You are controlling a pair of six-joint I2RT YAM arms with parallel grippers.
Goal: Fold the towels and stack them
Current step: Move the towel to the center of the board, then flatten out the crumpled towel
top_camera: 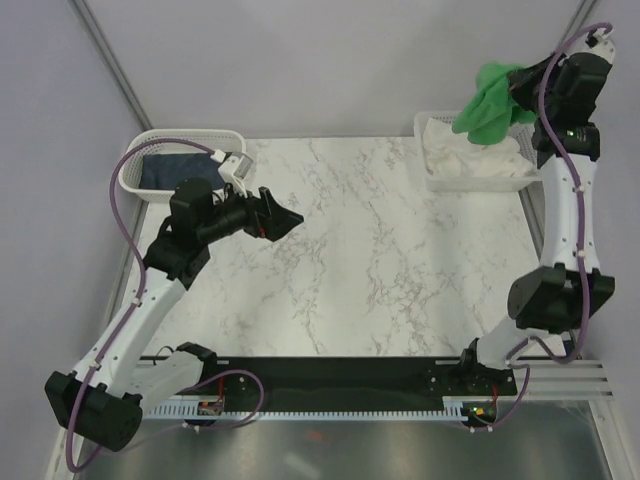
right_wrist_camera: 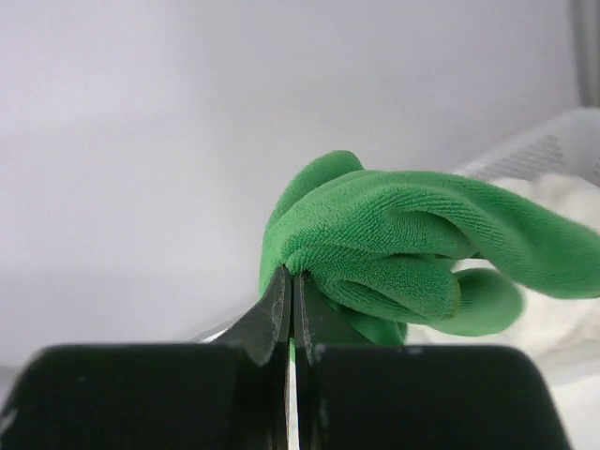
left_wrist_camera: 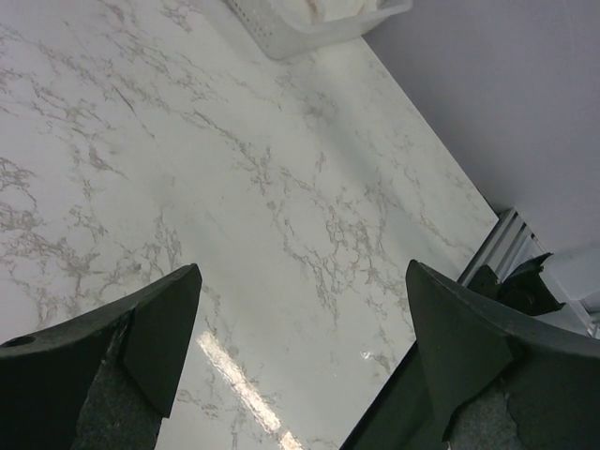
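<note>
My right gripper (top_camera: 522,82) (right_wrist_camera: 292,281) is shut on a fold of the bright green towel (top_camera: 490,103) (right_wrist_camera: 403,248) and holds it bunched in the air above the right basket. Under it the white towel (top_camera: 465,152) (right_wrist_camera: 553,323) lies crumpled in that basket. The dark navy towel (top_camera: 170,170) rests in the left basket. My left gripper (top_camera: 285,218) (left_wrist_camera: 300,309) hovers open over the bare marble, right of the left basket, with nothing between its fingers.
Two white mesh baskets stand at the back corners: the left basket (top_camera: 135,165) and the right basket (top_camera: 480,183) (left_wrist_camera: 281,37). The marble tabletop (top_camera: 380,260) lies between them. A black rail (top_camera: 340,385) runs along the near edge by the arm bases.
</note>
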